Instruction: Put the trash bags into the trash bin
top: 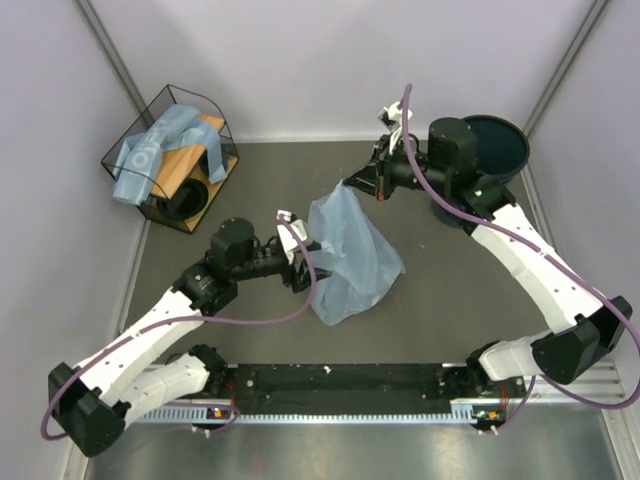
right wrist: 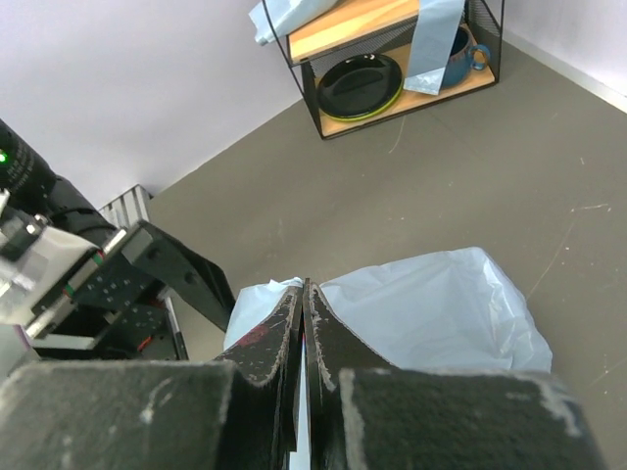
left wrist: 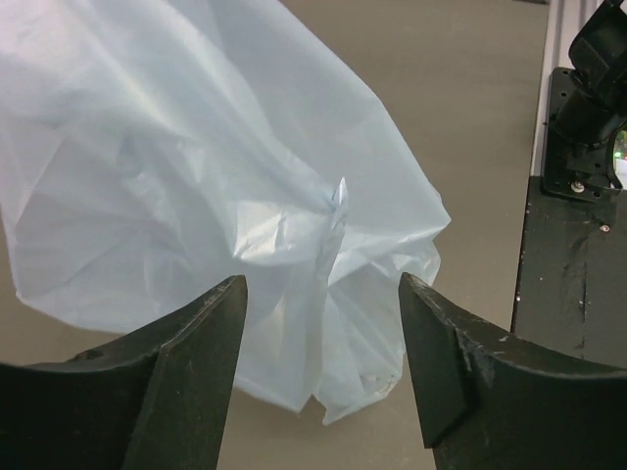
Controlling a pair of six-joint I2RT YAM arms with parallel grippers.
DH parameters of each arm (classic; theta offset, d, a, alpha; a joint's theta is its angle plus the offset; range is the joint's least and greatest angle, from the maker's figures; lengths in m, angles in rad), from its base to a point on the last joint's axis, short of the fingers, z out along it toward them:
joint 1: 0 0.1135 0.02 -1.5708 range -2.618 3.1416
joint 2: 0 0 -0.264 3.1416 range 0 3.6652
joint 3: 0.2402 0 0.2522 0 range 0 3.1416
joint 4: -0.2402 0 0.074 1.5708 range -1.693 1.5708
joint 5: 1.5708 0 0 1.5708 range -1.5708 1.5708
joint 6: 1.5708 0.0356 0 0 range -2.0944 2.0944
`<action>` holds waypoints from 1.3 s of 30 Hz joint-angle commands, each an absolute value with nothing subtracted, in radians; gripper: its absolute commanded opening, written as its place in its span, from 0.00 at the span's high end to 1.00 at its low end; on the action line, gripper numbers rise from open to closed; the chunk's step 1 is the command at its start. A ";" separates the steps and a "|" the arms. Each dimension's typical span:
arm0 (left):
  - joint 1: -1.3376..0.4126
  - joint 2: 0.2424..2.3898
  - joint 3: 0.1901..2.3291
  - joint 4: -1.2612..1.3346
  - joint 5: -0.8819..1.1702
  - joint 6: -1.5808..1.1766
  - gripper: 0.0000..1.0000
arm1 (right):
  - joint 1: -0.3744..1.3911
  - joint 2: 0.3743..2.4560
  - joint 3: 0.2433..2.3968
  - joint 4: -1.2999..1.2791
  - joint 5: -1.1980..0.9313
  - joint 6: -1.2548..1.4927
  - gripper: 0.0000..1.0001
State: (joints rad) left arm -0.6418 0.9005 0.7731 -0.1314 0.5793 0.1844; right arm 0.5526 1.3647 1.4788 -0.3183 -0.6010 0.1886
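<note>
A light-blue translucent trash bag point(top: 350, 255) hangs spread in mid-table, its lower end on the grey surface. My right gripper point(top: 350, 187) is shut on the bag's top edge and holds it up; in the right wrist view the film point(right wrist: 441, 313) spreads from between the closed fingers of the gripper point(right wrist: 305, 294). My left gripper point(top: 308, 268) is open beside the bag's left side; in the left wrist view the bag point(left wrist: 196, 196) lies beyond the gripper point(left wrist: 323, 304), not gripped. The dark blue-grey trash bin point(top: 497, 150) stands at the far right, behind the right arm.
A black wire basket point(top: 175, 160) at the far left holds more light-blue bags point(top: 150, 150), a wooden shelf and dark dishes; it also shows in the right wrist view point(right wrist: 392, 69). White walls close in on the back and both sides. A black rail point(top: 340, 380) runs along the near edge.
</note>
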 commanded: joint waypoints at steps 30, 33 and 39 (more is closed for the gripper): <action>-0.701 0.854 0.723 0.113 0.765 -0.158 1.00 | 0.630 1.721 1.805 -0.120 -0.705 0.156 1.00; -0.699 0.853 0.716 0.101 0.699 -0.167 1.00 | 0.653 1.877 1.997 -0.142 -0.745 0.186 1.00; -0.562 0.798 0.670 0.075 0.721 -0.250 1.00 | 0.531 1.781 1.990 -0.428 -0.706 0.150 0.32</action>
State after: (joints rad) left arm -0.6369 0.8337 0.7021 0.0734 0.6540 -0.1589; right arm 0.6426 1.9385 2.0174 -0.3107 -0.7288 0.1818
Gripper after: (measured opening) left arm 0.010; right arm 0.481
